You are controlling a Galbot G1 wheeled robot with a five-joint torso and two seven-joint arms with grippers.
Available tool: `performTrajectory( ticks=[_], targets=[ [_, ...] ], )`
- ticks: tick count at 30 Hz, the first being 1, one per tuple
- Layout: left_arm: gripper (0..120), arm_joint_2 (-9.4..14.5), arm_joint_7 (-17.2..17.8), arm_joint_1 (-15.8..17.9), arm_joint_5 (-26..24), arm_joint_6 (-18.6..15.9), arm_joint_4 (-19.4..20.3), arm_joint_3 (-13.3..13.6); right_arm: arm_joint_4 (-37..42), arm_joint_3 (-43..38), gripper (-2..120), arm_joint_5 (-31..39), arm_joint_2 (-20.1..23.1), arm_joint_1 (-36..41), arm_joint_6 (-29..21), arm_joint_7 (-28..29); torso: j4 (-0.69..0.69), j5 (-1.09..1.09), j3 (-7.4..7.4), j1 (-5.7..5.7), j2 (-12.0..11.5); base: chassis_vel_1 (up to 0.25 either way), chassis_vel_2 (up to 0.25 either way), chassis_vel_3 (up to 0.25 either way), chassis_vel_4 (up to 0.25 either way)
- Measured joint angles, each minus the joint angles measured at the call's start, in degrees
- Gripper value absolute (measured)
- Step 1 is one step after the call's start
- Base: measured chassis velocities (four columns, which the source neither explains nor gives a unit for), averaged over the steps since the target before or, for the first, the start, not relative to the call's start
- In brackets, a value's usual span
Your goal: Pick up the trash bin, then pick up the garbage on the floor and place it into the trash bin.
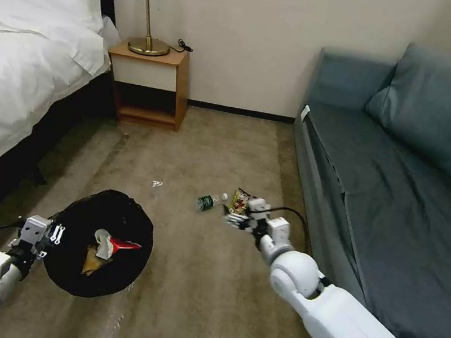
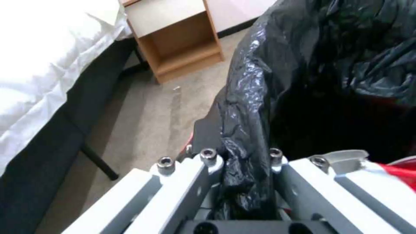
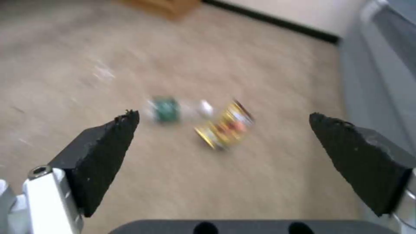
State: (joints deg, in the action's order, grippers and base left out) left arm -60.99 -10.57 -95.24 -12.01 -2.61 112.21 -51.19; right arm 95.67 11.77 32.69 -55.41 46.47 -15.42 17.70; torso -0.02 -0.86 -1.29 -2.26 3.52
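Two pieces lie on your carpet: bottle [image 1: 210, 201] and packet [image 1: 240, 200], seemingly untouched, at 12 o'clock of your spread-wide right gripper [image 3: 221, 136]. Left gripper [image 2: 242, 162] pinches the bin [image 1: 102, 264] rim.

We can read no text anywhere. The bottle [image 1: 210, 201] wears a green label and the snack packet [image 1: 240, 200] carries gold and red print, but the lettering on both is too small from the head and, it seems, smeared in the right wrist view.
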Motion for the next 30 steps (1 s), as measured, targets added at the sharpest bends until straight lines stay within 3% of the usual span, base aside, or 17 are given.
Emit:
performTrajectory(
  ticks=[2, 13, 30],
  targets=[
    [4, -0.2, 0.5, -0.7, 0.2, 0.2, 0.6, -0.1, -3.5, -3.4, 100, -2.8, 0.5, 3.9, 0.2, 0.6, -0.01, 0.0, 0.0, 0.0, 0.0, 0.0, 0.0, 0.0, 0.0],
    [4, -0.4, 0.7, -1.7, 0.3, 1.2, 1.4, -0.3, -11.5, -10.7, 100, -10.1, 0.0, 10.0, 4.5, 1.3, 0.01, -0.02, 0.01, 0.0, 0.0, 0.0, 0.0, 0.0, 0.0],
    [4, -0.8, 0.4, -3.1, 1.5, 4.3, -0.1, -0.4, -8.5, -14.6, 100, -11.8, -0.6, 16.1, 7.1, -1.6, 0.0, -0.02, 0.01, 0.0, 0.0, 0.0, 0.0, 0.0, 0.0]
  ],
)
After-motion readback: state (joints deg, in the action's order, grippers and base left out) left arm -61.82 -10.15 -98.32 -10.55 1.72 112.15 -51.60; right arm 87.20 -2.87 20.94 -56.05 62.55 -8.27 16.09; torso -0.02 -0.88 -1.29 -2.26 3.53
